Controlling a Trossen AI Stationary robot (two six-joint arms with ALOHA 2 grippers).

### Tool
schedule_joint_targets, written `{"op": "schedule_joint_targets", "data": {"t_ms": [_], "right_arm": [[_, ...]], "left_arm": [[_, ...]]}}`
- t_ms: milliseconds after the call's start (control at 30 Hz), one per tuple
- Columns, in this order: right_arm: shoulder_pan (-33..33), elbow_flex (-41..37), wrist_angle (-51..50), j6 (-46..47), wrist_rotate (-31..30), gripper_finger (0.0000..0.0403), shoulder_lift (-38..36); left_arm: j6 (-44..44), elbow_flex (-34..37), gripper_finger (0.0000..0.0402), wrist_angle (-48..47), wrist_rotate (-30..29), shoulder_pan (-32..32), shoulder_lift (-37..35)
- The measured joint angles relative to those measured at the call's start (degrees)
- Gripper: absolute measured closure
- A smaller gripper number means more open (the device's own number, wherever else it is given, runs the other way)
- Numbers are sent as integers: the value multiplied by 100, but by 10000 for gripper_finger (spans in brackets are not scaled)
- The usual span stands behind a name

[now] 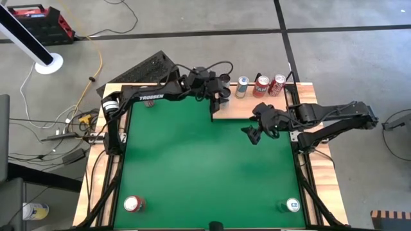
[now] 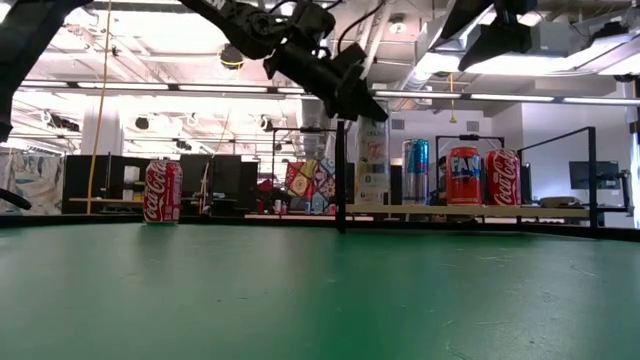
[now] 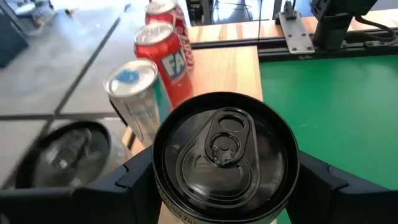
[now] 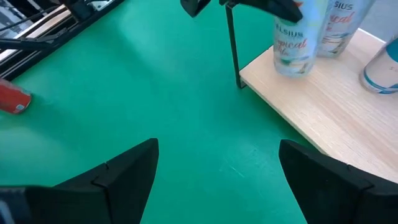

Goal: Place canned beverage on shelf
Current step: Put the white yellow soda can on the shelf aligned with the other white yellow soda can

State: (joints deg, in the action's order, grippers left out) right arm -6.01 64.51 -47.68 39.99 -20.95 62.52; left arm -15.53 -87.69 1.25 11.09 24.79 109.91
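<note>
My left gripper (image 1: 221, 96) is shut on a pale can with a black top (image 3: 224, 149) at the left end of the pale wooden shelf (image 1: 253, 110). The can also shows in the right wrist view (image 4: 291, 40) beside a black corner rod (image 4: 232, 43). A silver can (image 1: 242, 86), a Fanta can (image 1: 261, 85) and a Coca-Cola can (image 1: 277, 84) stand along the shelf's far edge. My right gripper (image 1: 255, 130) is open and empty over the green surface, just near of the shelf. My left gripper pinches the can's upper wall, just below the black rim (image 3: 163, 186), between its two fingers (image 3: 127, 183), one on each side. The fingers come from above, slanting down. The can is upright, and its base (image 4: 288, 72) looks to be on the shelf.
A Coca-Cola can (image 1: 133, 204) stands at the near left of the green surface (image 1: 205, 167), and a blue-topped can (image 1: 293, 205) at the near right. Black rods (image 2: 341, 175) rise at the shelf's edges. Open green surface lies between.
</note>
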Motion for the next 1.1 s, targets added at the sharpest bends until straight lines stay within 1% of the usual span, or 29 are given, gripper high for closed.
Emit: {"op": "schedule_joint_targets", "data": {"t_ms": [67, 200, 633, 767, 933, 1100], "right_arm": [[21, 1, 0, -1, 1, 46, 0], [23, 2, 2, -14, 2, 46, 0], [20, 2, 17, 4, 4, 46, 0], [16, 1, 17, 4, 4, 46, 0], [16, 0, 18, 4, 7, 46, 0], [-33, 1, 17, 6, 139, 46, 0]], "left_arm": [[-76, -29, 169, -49, 34, 6, -2], [45, -51, 169, -131, 282, 67, -2], [119, -23, 169, -328, 199, 82, -4], [124, -21, 169, -258, 166, 82, -4], [332, -22, 169, -132, 168, 84, 232], [375, -28, 169, -131, 210, 82, 256]]}}
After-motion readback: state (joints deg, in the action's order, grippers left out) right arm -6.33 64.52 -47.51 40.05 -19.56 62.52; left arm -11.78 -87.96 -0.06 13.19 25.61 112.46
